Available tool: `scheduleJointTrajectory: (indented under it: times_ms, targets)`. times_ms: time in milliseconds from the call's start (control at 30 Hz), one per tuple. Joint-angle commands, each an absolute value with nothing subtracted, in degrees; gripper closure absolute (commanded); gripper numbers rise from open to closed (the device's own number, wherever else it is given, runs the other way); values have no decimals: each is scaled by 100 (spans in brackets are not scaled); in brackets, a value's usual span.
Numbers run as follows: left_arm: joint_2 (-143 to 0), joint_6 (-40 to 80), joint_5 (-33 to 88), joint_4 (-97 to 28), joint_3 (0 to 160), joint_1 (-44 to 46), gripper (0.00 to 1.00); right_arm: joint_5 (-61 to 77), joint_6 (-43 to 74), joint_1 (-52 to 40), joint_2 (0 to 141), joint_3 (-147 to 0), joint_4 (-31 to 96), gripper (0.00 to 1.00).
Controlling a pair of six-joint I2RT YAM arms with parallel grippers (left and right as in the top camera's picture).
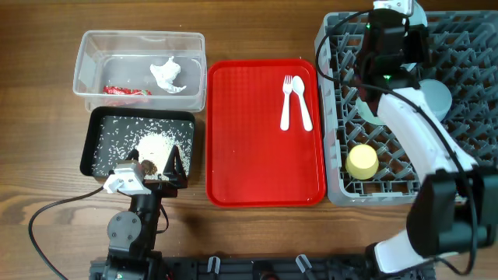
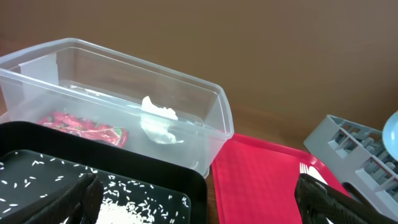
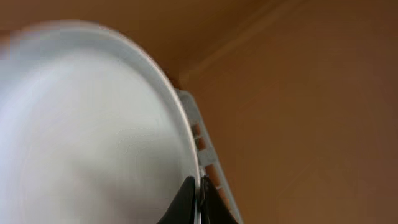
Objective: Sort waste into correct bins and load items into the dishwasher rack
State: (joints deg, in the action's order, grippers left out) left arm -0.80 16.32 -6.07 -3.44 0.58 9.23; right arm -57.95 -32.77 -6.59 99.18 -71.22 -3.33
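Right wrist view: plate [image 3: 87, 124] blurred throughout, cut off left and bottom. Right gripper [image 3: 198, 199] tips pinched on its rim, the rest out of frame below. Rack [image 3: 208, 158] beyond the tips: only a sliver shows past the plate.

Left wrist view: left gripper [image 2: 200, 208] fingers cropped by bottom edge. Black tray [image 2: 124, 163] under them runs off left and bottom. Fork [image 2: 304, 168]: tines only, beside one finger. Pale blue curve [image 2: 392, 132] at far edge, cropped; dish not identifiable.

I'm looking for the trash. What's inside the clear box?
Inside the clear tub lie a crumpled white tissue and a red shiny wrapper, a little apart. The rest of its floor looks bare. Anything under the tissue is covered, so that can't be seen.
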Motion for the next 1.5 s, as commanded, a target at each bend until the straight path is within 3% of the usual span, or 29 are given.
scheduleJointTrajectory:
  times_ms: [0, 200, 400, 433, 467, 500, 567, 633, 700, 733, 800, 833, 933, 967, 1000, 1067, 1167, 1233, 1267, 1300, 1467]
  targets:
    - [-38, 1540, -561, -346, 32, 888, 0, -6171, -3588, -591, 10193, -7155, -543, 96]
    - [-38, 1540, -561, -346, 32, 888, 0, -6324, -3953, -395, 10274, -7155, -1428, 96]
    - [-38, 1540, -561, -346, 32, 888, 0, -5262, -3732, -639, 10276, -7155, -718, 96]
    - [-38, 1540, -561, -349, 32, 888, 0, -5266, -3743, -655, 10276, -7155, -760, 89]
    - [-38, 1540, -561, -346, 32, 888, 0, -5266, -3728, -685, 10263, -7155, -827, 52]
    - [-38, 1540, -561, -349, 32, 888, 0, -5269, -3730, -803, 10221, -7155, -801, 44]
    - [-38, 1540, -561, -349, 32, 888, 0, -5269, -3730, -1264, 10022, -7155, -755, 35]
    - [-38, 1540, -561, -349, 32, 888, 0, -5234, -3677, -1931, 9618, -7159, -401, 32]
    - [-38, 1540, -561, -346, 32, 888, 0, -4375, -2657, -2759, 9153, -7168, 1162, 25]
    - [-38, 1540, -561, -346, 32, 888, 0, -3098, -1894, -3068, 9032, -7168, 2261, 23]
    - [-38, 1540, -561, -346, 32, 888, 0, -231, -10, -3256, 9148, -7166, 3623, 23]
    - [-38, 1540, -561, -346, 32, 888, 0, 344, 722, -3256, 9255, -7166, 3955, 23]
    - [-38, 1538, -561, -349, 32, 888, 0, 250, 1590, -3168, 9771, -7166, 3940, 24]
    - [-38, 1540, -563, -349, 32, 888, 0, -561, 2211, -3011, 10180, -7166, 3496, 31]
    - [-38, 1540, -561, -349, 32, 888, 0, -648, 2311, -2869, 10403, -7166, 3096, 39]
    - [-38, 1540, -561, -346, 32, 888, 0, -666, 2246, -2591, 11190, -7166, 2073, 45]
    - [-38, 1540, -561, -346, 32, 888, 0, -731, 2093, -2519, 11775, -7166, 1754, 52]
    - [-38, 1540, -561, -349, 32, 888, 0, -709, 2099, -2587, 11950, -7166, 1931, 57]
    - [-38, 1540, -561, -349, 32, 888, 0, -714, 2095, -2585, 11963, -7166, 1984, 73]
    - [-38, 1538, -561, -349, 32, 888, 0, -711, 2097, -2587, 11933, -7166, 2043, 81]
    - [-38, 1538, -561, -349, 32, 888, 0, -709, 2071, -2591, 10744, -7166, 2617, 91]
